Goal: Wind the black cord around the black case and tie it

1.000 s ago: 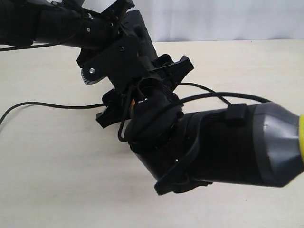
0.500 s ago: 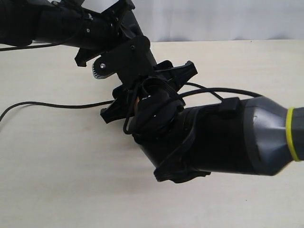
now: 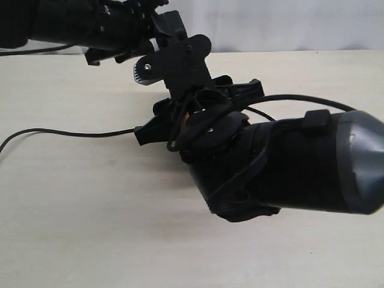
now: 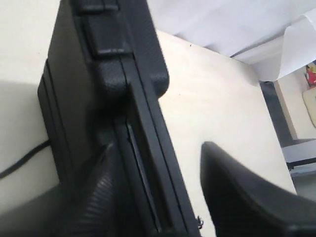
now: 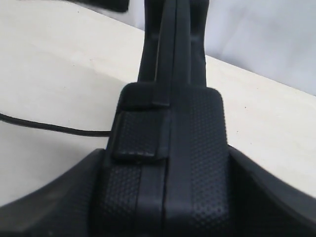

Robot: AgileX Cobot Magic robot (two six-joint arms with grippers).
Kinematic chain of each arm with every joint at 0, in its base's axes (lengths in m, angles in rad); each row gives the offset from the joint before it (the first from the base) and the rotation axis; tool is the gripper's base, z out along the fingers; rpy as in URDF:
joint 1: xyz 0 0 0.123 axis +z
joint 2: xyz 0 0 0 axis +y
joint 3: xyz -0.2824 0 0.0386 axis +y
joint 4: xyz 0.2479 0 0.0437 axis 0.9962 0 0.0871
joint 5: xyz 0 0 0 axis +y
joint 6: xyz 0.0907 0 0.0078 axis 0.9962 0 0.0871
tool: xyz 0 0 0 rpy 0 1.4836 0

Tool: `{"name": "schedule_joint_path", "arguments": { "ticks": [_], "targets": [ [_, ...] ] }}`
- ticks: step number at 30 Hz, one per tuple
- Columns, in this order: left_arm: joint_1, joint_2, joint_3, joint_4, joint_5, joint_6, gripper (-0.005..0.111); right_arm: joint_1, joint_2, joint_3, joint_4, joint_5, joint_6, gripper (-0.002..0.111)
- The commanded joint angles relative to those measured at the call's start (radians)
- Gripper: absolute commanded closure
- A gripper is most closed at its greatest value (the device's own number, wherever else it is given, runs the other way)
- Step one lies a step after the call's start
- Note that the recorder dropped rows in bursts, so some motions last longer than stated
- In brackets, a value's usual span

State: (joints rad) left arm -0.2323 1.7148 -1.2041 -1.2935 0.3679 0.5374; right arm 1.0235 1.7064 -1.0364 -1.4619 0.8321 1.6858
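The black case [image 5: 170, 123] stands on edge above the table, and my right gripper [image 5: 165, 153] is shut on it, one finger pressed to each side at the latch end. My left gripper [image 4: 158, 148] is open around the case [image 4: 113, 98]: one finger lies against it, the other finger [image 4: 237, 192] stands clear of it. In the exterior view both grippers meet at centre, right gripper [image 3: 198, 109] [image 3: 177, 63] below left gripper, and the case is mostly hidden between them. The black cord [image 3: 66, 131] lies on the table, running left from the case; cord [image 5: 49, 127] and cord [image 4: 19, 164] show beside the case.
The pale table [image 3: 90, 228] stretches around the arms. A white backdrop [image 3: 288, 24] rises behind its far edge. The right arm's thin smooth cable [image 3: 300, 98] arches over its wrist.
The left gripper has swung up along the case. The right gripper and the case have shifted a little right.
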Motion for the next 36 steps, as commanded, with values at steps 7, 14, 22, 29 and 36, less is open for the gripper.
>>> {"name": "schedule_joint_path", "arguments": {
  "ticks": [7, 14, 22, 29, 36],
  "targets": [
    [0.124, -0.230, -0.008, 0.284, 0.027, 0.255, 0.057, -0.003, -0.073, -0.007, 0.007, 0.029, 0.110, 0.104],
    [0.139, -0.269, -0.006, 0.465, 0.200, 0.255, 0.057, -0.060, -0.130, -0.010, 0.023, -0.047, 0.231, 0.104],
    [0.135, -0.269, 0.145, 0.653, 0.277, 0.329, 0.057, -0.369, -0.135, -0.017, 0.146, -0.538, 0.375, 0.104],
    [-0.144, -0.288, 0.310, 0.717, 0.027, 0.467, 0.057, -0.384, -0.087, -0.063, 0.146, -0.540, 0.374, 0.104],
    [-0.232, -0.231, 0.374, 0.692, -0.318, 0.453, 0.057, -0.384, -0.081, -0.063, 0.146, -0.535, 0.374, 0.104]
  ]
}}
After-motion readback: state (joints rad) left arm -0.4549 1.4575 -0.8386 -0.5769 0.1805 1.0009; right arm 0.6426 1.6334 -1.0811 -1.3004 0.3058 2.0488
